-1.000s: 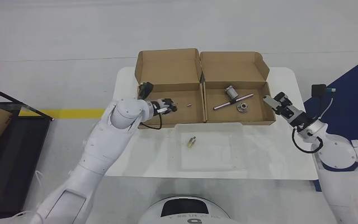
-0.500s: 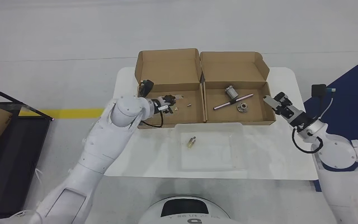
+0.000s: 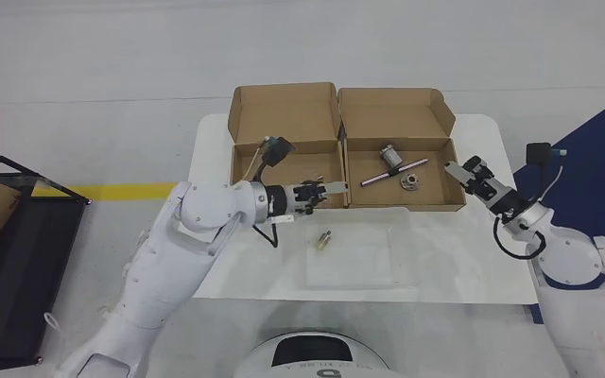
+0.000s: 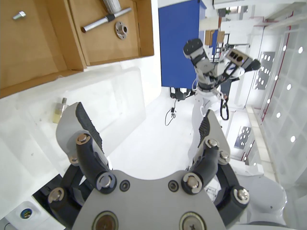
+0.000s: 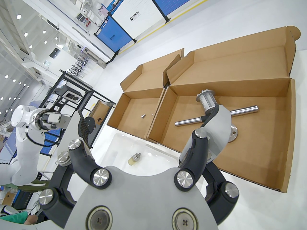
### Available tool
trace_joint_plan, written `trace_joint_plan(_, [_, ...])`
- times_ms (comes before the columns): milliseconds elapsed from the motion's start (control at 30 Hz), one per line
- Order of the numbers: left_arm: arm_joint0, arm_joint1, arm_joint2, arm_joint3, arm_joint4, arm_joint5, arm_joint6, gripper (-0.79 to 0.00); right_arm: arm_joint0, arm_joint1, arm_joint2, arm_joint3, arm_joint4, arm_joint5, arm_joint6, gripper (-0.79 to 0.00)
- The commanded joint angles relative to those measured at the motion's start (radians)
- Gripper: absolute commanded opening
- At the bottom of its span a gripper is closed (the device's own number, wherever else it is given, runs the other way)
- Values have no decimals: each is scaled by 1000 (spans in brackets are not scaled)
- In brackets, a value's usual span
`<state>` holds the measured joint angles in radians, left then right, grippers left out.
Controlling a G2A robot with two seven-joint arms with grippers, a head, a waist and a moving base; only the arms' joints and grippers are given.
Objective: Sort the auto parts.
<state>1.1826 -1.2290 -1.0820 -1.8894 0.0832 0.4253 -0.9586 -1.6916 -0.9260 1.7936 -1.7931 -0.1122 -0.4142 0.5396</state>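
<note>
In the top view, two open cardboard boxes are seen side by side along the far edge of the table. A white tray is set in front of them toward the near edge, with a small brass-coloured fitting lying in its left part. The left gripper is held over the front wall of the left box, just beyond the fitting, and the right gripper is held at the right wall of the right box. In the left wrist view, the left gripper's jaws are spread wide with nothing between them, and a bolt is seen on the left box's floor. A descent from here could be caught on the cardboard wall or the tray rim. The small, round fitting could also be rolled away or pinched off-centre and dropped. In the right wrist view, the right gripper is likewise spread and empty above the right box, where a rod, a pulley and a flange lie close together. These could be knocked if a reach is made across them.
</note>
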Motion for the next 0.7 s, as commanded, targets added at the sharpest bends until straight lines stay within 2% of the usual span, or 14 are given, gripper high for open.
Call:
trace_joint_plan(0, [1,0,0,0,-3,-1,0,0,0,0,0,0,0,0,0,0])
trace_joint_plan(333, [1,0,0,0,-3,-1,0,0,0,0,0,0,0,0,0,0])
trace_joint_plan(433, [9,9,79,-30,209,-46,15,0,0,0,0,0,0,0,0,0])
trace_joint_plan(567, [-2,14,193,-53,430,-73,-33,0,0,0,0,0,0,0,0,0])
trace_joint_plan(667, [-21,12,273,-51,566,-67,-70,-58,0,0,0,0,0,0,0,0])
